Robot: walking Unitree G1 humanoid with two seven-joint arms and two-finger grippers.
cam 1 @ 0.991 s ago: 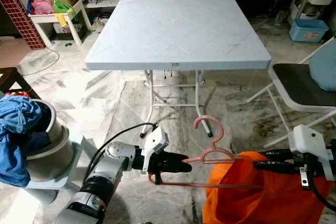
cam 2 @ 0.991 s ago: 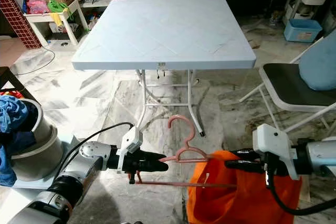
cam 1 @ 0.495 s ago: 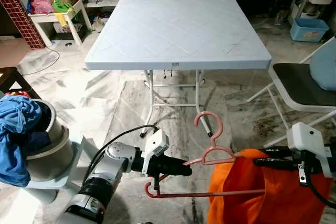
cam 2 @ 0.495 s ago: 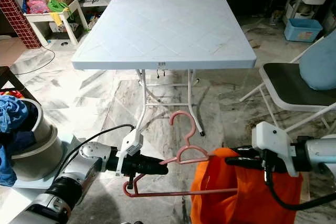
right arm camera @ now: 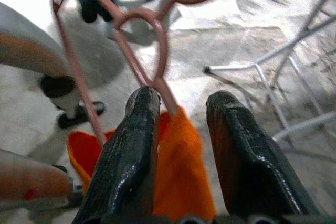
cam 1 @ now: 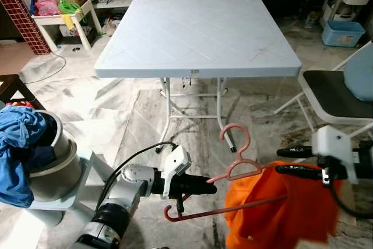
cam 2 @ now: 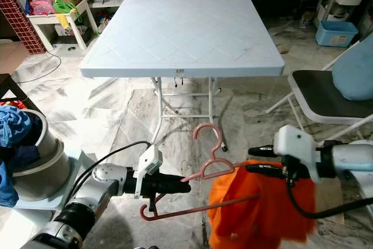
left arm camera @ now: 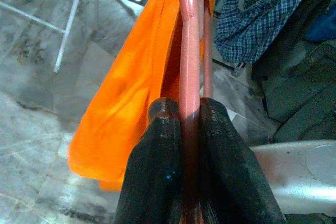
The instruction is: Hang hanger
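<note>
Pinching the pink hanger (cam 1: 233, 170) by one arm above the floor, the left gripper (cam 1: 205, 189) is steadying it so the right gripper (cam 1: 285, 160), fingers parted, is working the orange garment (cam 1: 274, 214) draped over its far arm.

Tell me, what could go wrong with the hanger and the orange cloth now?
The left gripper pinches only one end of the pink hanger, which tilts, so it might twist or slip. The right gripper is open, so the orange cloth, draped on one side, could slide off onto the floor.
</note>
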